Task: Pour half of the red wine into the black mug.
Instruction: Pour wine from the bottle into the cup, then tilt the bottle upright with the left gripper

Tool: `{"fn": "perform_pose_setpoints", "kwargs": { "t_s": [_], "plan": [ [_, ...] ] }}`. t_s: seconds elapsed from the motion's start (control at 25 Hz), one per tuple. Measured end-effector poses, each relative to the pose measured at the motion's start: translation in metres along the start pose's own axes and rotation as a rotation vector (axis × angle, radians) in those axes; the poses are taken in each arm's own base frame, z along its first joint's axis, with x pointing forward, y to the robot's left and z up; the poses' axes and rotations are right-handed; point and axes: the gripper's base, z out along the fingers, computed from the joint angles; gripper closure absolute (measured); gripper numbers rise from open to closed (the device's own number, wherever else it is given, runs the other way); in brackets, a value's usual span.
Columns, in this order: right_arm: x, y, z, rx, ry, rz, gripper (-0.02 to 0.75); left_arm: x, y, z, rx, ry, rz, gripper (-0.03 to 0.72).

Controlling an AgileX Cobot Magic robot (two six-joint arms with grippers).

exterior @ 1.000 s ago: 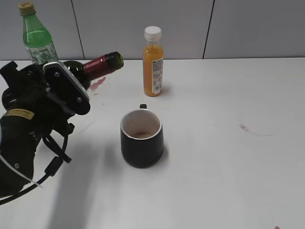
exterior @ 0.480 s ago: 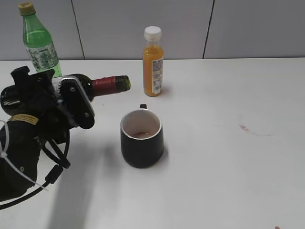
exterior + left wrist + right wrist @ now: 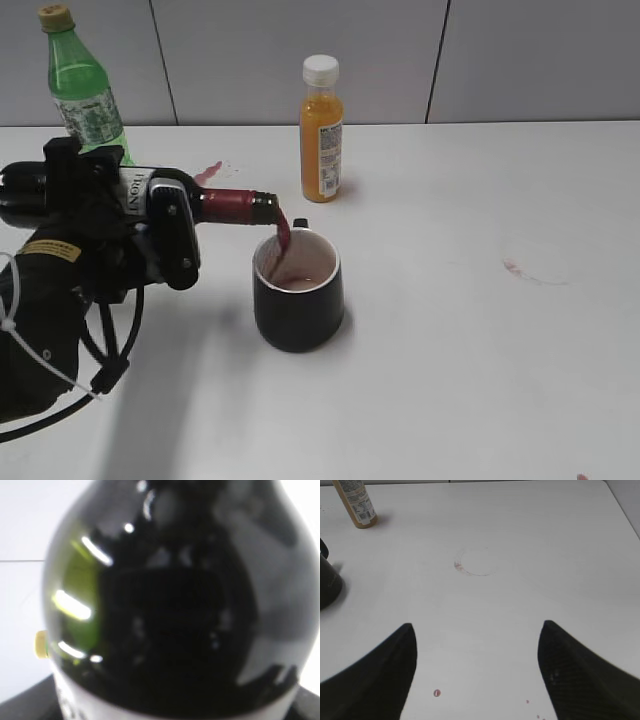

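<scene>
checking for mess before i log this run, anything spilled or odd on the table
Yes. A red splash stains the table behind the wine bottle, well away from the black mug. A faint reddish ring mark lies on the right side, with small red drops near the right pincer.

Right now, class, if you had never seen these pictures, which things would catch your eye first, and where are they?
The dark green glass wine bottle, clamped in the left gripper at left, lies almost level, and a thin stream of red wine falls from its mouth. Below it, mid-table, stands the squat black mug with a white interior. Behind are a small orange juice bottle with a white cap and a light green plastic bottle.
</scene>
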Motion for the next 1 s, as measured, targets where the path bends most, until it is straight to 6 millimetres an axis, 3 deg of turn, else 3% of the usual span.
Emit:
{"fn": "perform_pose_setpoints", "kwargs": {
  "t_s": [1.0],
  "plan": [
    [-0.0001,0.0,0.0,0.0,-0.001,0.001,0.165,-0.0036,0.0091,0.0059,-0.018,0.036,0.159,0.148]
  ]
}}
